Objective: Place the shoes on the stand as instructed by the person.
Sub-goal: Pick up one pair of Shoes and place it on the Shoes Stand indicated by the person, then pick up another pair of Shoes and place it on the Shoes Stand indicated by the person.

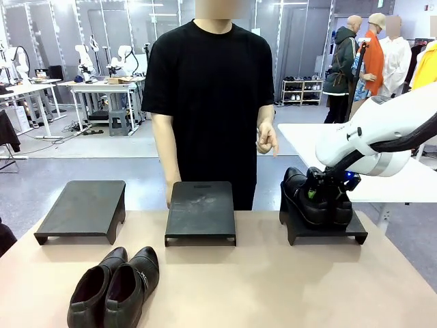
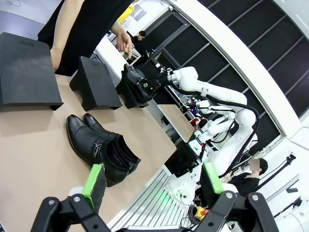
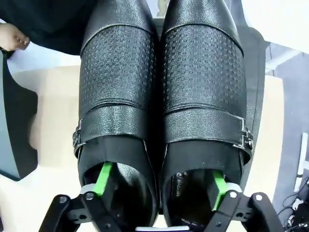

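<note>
Pair of black glossy leather dress shoes [image 3: 203, 63], textured uppers and side buckles, set side by side on a low black stand [image 1: 328, 236], directly beneath the right gripper [image 3: 161, 181]. Its fingers stand apart, one green pad down inside each shoe's opening, clamped on nothing. Second black glossy pair [image 2: 99, 145] lies on the tan table [image 1: 273, 287] just ahead of the left gripper [image 2: 153, 180], whose fingers are spread wide with nothing between them. Beyond that pair is a bare black stand [image 2: 24, 72], then a second bare stand [image 2: 96, 84]. Person in black T-shirt [image 1: 212, 89] stands past the stands, one hand [image 1: 268, 139] raised at waist height.
</note>
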Controlling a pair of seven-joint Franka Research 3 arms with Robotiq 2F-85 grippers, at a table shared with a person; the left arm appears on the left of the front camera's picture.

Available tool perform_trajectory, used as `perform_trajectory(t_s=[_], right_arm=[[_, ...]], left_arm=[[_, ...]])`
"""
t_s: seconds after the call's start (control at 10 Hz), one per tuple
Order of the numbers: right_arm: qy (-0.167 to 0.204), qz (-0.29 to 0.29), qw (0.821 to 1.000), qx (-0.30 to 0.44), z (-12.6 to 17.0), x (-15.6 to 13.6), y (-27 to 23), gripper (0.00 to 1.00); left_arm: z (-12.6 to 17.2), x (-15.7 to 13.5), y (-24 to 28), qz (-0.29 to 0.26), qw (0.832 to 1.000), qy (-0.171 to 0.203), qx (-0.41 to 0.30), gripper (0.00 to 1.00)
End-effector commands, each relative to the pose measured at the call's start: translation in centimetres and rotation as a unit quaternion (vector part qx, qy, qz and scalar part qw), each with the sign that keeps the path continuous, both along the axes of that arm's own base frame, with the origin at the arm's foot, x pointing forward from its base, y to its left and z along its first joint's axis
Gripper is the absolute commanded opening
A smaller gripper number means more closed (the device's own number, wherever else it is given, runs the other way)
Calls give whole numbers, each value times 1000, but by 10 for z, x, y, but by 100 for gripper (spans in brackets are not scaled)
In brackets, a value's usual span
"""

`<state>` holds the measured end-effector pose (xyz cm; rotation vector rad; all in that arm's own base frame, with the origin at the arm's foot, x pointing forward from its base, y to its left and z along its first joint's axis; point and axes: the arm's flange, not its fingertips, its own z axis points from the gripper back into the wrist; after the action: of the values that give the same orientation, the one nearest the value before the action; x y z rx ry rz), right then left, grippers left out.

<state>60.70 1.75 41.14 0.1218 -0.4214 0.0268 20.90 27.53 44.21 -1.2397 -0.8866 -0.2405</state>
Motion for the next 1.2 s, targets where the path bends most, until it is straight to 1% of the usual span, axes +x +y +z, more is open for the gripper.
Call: perform_trajectory(t_s=[0.0, 0.1, 1.1], right_arm=[[-10, -12, 1000, 4, 7, 1, -2, 100], [0, 0, 1000, 0, 0, 0, 0, 100], [0, 0, 1000, 0, 0, 0, 0, 100]], left_arm=[[2, -1, 2, -2, 1000, -9, -4, 100], [2, -1, 2, -2, 1000, -9, -4, 100], [2, -1, 2, -2, 1000, -9, -4, 100]])
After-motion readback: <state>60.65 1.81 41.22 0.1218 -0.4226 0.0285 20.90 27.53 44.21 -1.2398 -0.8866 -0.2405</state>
